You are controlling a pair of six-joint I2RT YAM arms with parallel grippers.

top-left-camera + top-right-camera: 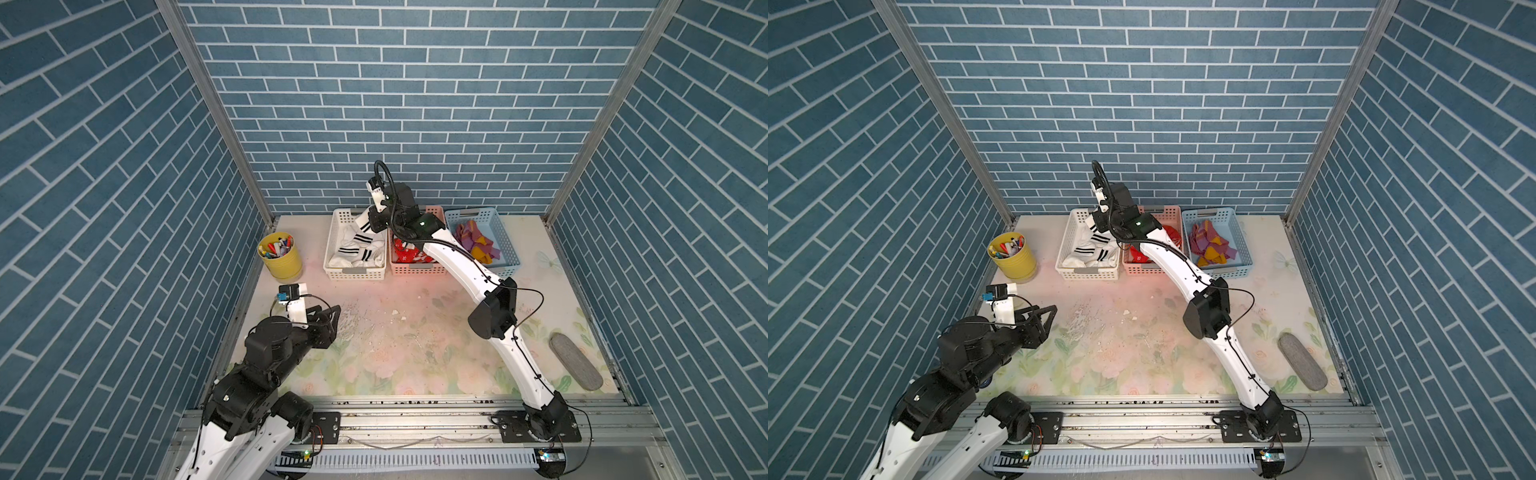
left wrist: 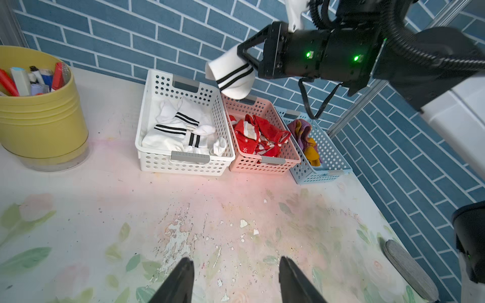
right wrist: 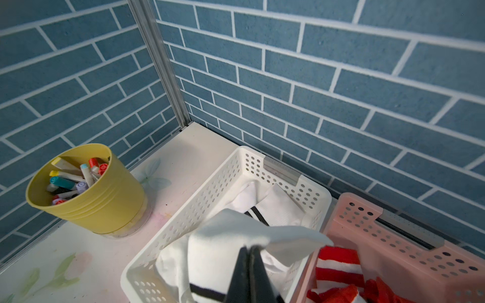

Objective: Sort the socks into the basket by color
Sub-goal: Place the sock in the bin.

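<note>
The counter (image 1: 415,332) is boxed in by blue brick walls on the left, far and right sides, with a metal rail along the near edge. Three perforated baskets stand in one row against the far wall, side by side with rims almost touching: a white basket (image 1: 332,245) on the left, a pink basket (image 1: 415,270) in the middle and a blue basket (image 1: 509,241) on the right.

One yellow pot (image 1: 286,266) of markers sits near the far left corner, just beside the left wall. One grey oval pad (image 1: 575,361) lies by the right edge, towards the near side. Between the basket row and the near rail stretches a wide run of floral counter with flaked paint.

The right tool (image 2: 242,56) is clamped on one white sock with black bands (image 2: 231,76), which hangs above the far right part of the white basket, close to the pink one. Below lie more white banded socks (image 2: 178,128); at least three banded cuffs show. The red socks (image 2: 258,135) and the mauve and mustard socks (image 2: 305,136) lie in heaps too tangled to count.

The left tool (image 2: 236,278) hovers over the near left counter, jaws apart with nothing between them.
</note>
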